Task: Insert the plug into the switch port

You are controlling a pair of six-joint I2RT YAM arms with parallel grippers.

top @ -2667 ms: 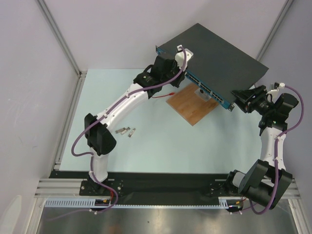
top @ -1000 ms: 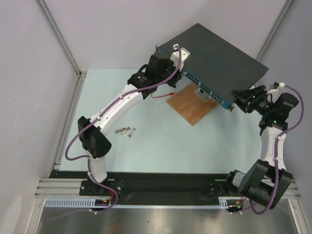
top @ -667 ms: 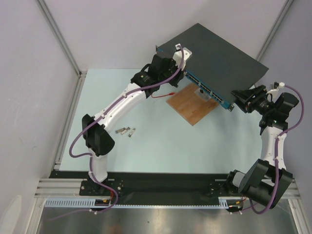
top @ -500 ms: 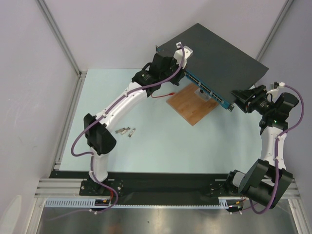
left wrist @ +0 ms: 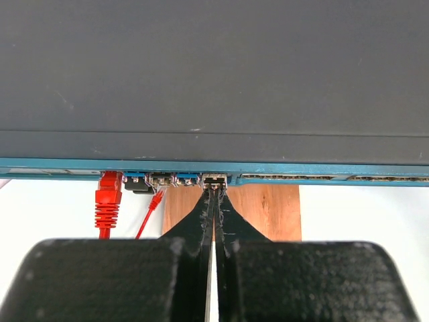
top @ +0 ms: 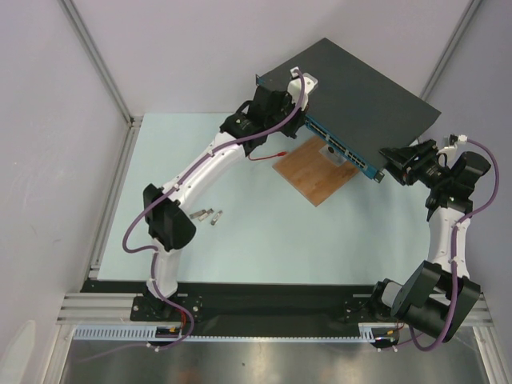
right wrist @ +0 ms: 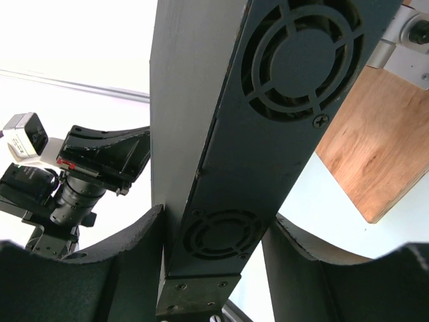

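The switch (top: 360, 88) is a flat dark box propped at an angle, its blue front edge (left wrist: 301, 169) lined with ports. My left gripper (left wrist: 214, 191) is shut, and its tips press on the rear of a small metal plug (left wrist: 214, 180) that sits in a port mouth. From above, the left gripper (top: 298, 110) sits at the front edge's left end, its fingertips hidden under the wrist. My right gripper (right wrist: 213, 218) straddles the switch's fan-vented end (right wrist: 221, 134), one finger on each face. In the top view this gripper (top: 390, 166) is at the switch's right corner.
A red cable plug (left wrist: 107, 201) fills a port left of my tips, with a thin red lead (left wrist: 151, 208) beside it. A brown wooden board (top: 316, 172) lies under the front edge. Small metal plugs (top: 210, 215) lie near the left arm. Frame posts stand at the back corners.
The left wrist has edged right and toward the switch's front edge, and the left elbow has shifted. The right arm and the switch have not moved.
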